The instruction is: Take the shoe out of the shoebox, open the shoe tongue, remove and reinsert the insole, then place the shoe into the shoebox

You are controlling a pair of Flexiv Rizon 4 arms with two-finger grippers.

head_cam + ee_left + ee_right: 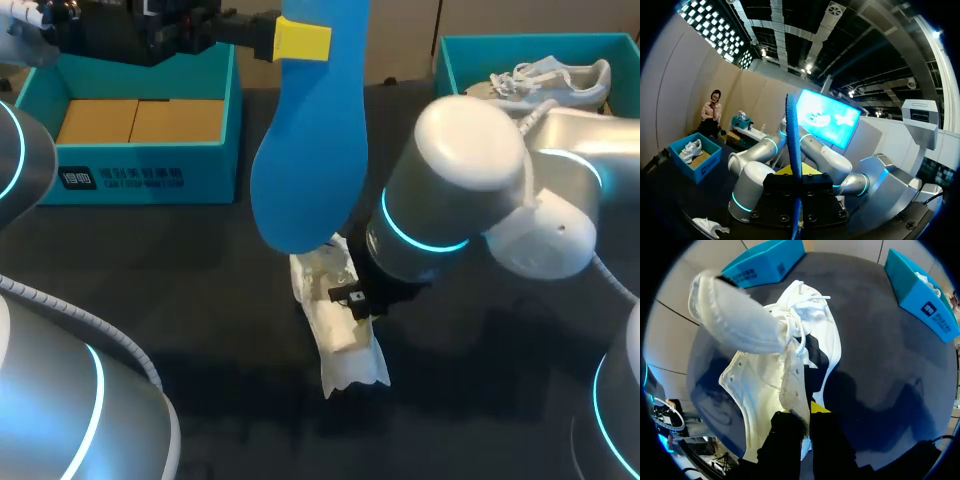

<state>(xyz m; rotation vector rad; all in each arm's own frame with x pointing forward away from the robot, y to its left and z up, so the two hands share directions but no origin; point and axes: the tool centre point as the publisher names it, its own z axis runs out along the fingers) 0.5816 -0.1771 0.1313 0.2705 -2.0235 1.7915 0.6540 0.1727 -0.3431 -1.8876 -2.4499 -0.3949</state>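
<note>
A blue insole [310,150] hangs upright above the table's middle, its middle pinched by my left gripper [300,40]. In the left wrist view the insole [792,135] shows edge-on between the shut fingers of that gripper [794,175]. Below it a white shoe [338,330] lies on the dark table. My right gripper [352,295] is down at the shoe's opening. In the right wrist view this gripper [801,412] is shut on the side wall of the shoe [792,382], and the tongue [735,320] is folded up and back, ahead of the fingers.
An open teal shoebox [150,170] with a cardboard floor stands at the back left. A second teal box [450,60] at the back right holds another white shoe [550,80]. My right arm's elbow [470,180] bulks over the table's middle right.
</note>
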